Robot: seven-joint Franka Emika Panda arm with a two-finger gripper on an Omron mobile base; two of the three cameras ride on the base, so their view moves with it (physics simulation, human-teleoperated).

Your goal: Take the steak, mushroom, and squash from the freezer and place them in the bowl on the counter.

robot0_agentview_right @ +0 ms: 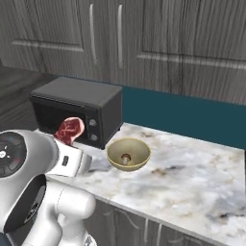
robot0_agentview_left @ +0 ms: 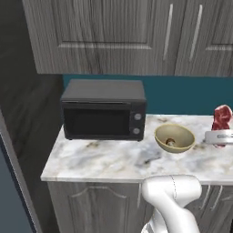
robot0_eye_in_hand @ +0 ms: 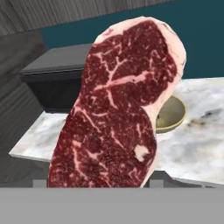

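Observation:
My gripper (robot0_agentview_left: 221,134) is shut on the steak (robot0_agentview_left: 222,116), a red marbled slab standing upright out of the jaws, in the air to the right of the bowl (robot0_agentview_left: 160,134). From the right base view the steak (robot0_agentview_right: 70,129) rises from my gripper (robot0_agentview_right: 66,140) just left of the bowl (robot0_agentview_right: 115,150). The hand view has the steak (robot0_eye_in_hand: 118,109) close up, with the bowl (robot0_eye_in_hand: 175,114) behind it on the counter (robot0_eye_in_hand: 197,148). The mushroom (robot0_agentview_left: 170,142) (robot0_agentview_right: 126,157) lies inside the bowl. The squash and the freezer are out of view.
A black microwave (robot0_agentview_left: 103,110) (robot0_agentview_right: 79,109) stands on the counter (robot0_agentview_left: 109,159) left of the bowl. Grey wall cabinets (robot0_agentview_left: 113,32) hang above a teal backsplash (robot0_agentview_right: 192,115). A tall dark panel (robot0_agentview_left: 22,113) bounds the counter's left end. The marbled counter (robot0_agentview_right: 192,178) stretches right of the bowl.

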